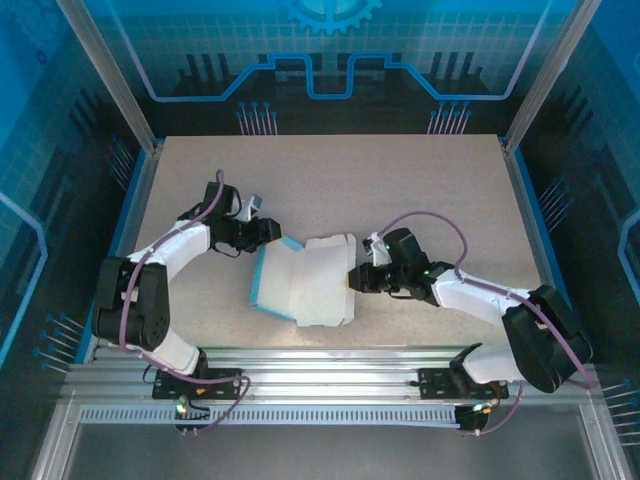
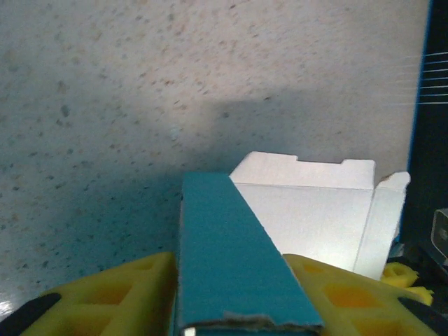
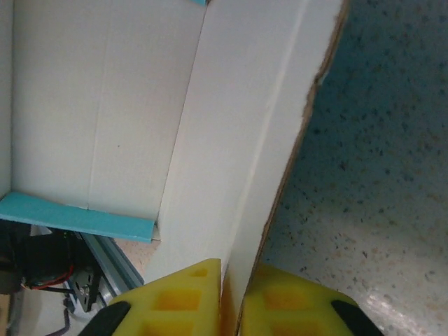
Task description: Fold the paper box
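at the middle of the speckled table (image 1: 400,180), between the two arms, the paper box (image 1: 305,280) lies partly folded. its white inner face is up and a blue strip shows along its left edge. the left gripper (image 1: 268,233) sits at the box's upper left corner, and the right gripper (image 1: 353,277) sits at its right edge.

left wrist view: the yellow pads (image 2: 119,294) of the left gripper are part open on either side of a blue-faced flap (image 2: 224,252), which stands up between them and is not pinched. a white panel (image 2: 308,217) with side tabs lies beyond it on the table.

right wrist view: the right gripper's fingers are closing on a raised white wall (image 3: 238,140) of the box, one pad at each face. the wall's raw cardboard edge faces the bare table on the right. a blue edge (image 3: 77,217) of the box shows at lower left.
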{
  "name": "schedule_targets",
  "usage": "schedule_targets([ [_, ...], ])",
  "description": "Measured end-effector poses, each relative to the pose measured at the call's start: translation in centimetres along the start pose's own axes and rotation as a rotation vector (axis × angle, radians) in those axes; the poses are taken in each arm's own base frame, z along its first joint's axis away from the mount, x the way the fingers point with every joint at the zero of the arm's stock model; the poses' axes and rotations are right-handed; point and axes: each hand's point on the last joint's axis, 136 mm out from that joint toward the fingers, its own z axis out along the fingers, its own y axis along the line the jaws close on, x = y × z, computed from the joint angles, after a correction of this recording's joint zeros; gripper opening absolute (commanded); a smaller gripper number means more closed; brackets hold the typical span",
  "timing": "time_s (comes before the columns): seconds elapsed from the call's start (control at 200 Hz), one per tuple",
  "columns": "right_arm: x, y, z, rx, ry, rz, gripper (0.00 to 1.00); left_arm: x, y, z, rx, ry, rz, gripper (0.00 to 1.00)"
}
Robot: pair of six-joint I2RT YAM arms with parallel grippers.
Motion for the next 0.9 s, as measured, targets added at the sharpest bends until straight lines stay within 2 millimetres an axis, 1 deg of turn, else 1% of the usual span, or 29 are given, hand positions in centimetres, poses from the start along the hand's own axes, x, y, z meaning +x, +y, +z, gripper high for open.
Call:
schedule_targets([
  [0.1,-1.1,0.7,-0.6,0.011,0.0,-0.024,0.08,-0.7,-1.1,-1.0,0.025,-0.03,0.038,0.57],
  [0.17,-2.2,1.1,-1.5,0.027,-0.001,-0.046,0.07,-1.7,-2.1,-1.8,0.037,-0.053,0.073,0.61],
  [0.23,-3.5,1.5,-2.4,0.044,-0.005,-0.07,0.07,-3.0,-3.2,-2.7,0.051,-0.085,0.12,0.62],
  [0.275,-4.6,2.1,-3.3,0.056,-0.009,-0.106,0.07,-3.9,-4.2,-3.3,0.07,-0.108,0.167,0.64],
  [0.38,-7.0,3.8,-4.9,0.075,-0.007,-0.194,0.06,-5.1,-6.9,-4.4,0.126,-0.134,0.281,0.67],
  [0.495,-8.3,5.0,-5.5,0.099,0.052,-0.284,0.06,-5.3,-9.3,-4.9,0.164,-0.14,0.433,0.69],
  [0.575,-8.4,5.0,-5.5,0.122,0.119,-0.331,0.05,-4.8,-10.5,-4.5,0.181,-0.12,0.531,0.68],
  [0.645,-8.1,4.7,-5.4,0.148,0.181,-0.363,0.05,-4.5,-10.9,-3.7,0.198,-0.093,0.583,0.68],
  [0.766,-7.4,4.5,-5.1,0.194,0.296,-0.416,0.04,-4.0,-10.4,-1.6,0.201,-0.036,0.655,0.68],
  [0.901,-6.5,3.9,-4.8,0.245,0.391,-0.466,0.05,-2.3,-9.8,0.8,0.201,0.044,0.727,0.68],
])
